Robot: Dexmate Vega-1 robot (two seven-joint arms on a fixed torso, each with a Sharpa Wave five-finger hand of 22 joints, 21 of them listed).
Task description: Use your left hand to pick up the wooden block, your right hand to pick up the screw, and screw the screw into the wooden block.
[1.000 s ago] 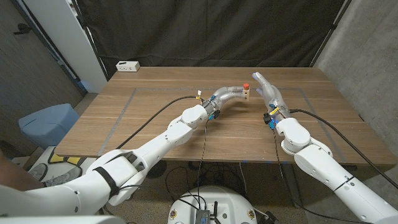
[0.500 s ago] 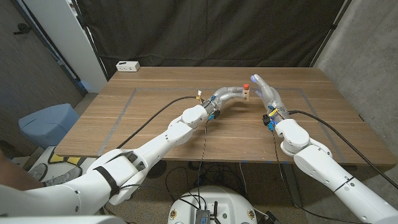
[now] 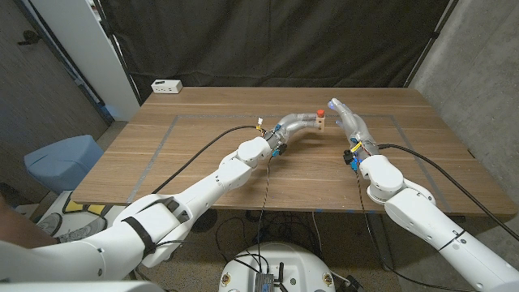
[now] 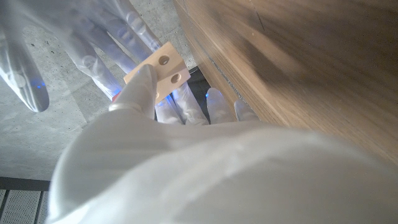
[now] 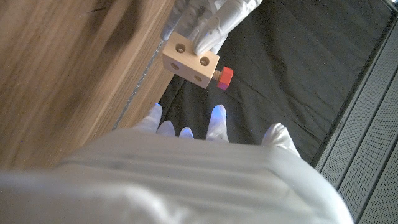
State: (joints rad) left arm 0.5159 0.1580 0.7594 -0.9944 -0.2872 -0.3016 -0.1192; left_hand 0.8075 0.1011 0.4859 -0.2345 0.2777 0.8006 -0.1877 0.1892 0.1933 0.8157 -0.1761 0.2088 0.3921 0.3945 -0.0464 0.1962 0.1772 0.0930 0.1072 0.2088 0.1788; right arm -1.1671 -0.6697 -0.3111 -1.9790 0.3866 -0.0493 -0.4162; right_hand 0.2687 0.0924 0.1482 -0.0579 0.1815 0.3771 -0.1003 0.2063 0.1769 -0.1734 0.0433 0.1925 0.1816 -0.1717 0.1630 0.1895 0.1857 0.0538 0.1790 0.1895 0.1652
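Observation:
My left hand point(image 3: 302, 122) grips a pale wooden block point(image 3: 322, 123) above the table's far middle. A red-headed screw point(image 3: 321, 111) stands in the block's top side. In the right wrist view the block point(image 5: 189, 60) shows four holes, with the screw's red head point(image 5: 225, 77) sticking out of one side and the left hand's fingers point(image 5: 205, 28) around it. My right hand point(image 3: 346, 118) hangs just to the right of the block, fingers spread and holding nothing. The left wrist view shows the block point(image 4: 157, 71) under my thumb and the right hand point(image 4: 74, 37) beyond it.
A white power strip point(image 3: 166, 86) lies at the table's far left corner. Grey tape lines point(image 3: 166, 134) mark a rectangle on the wooden table point(image 3: 203, 162). Cables run along both arms. A blue bin point(image 3: 61, 158) stands left of the table.
My right hand's fingertips have stayed near the screw. The left hand and the block have stayed where they were.

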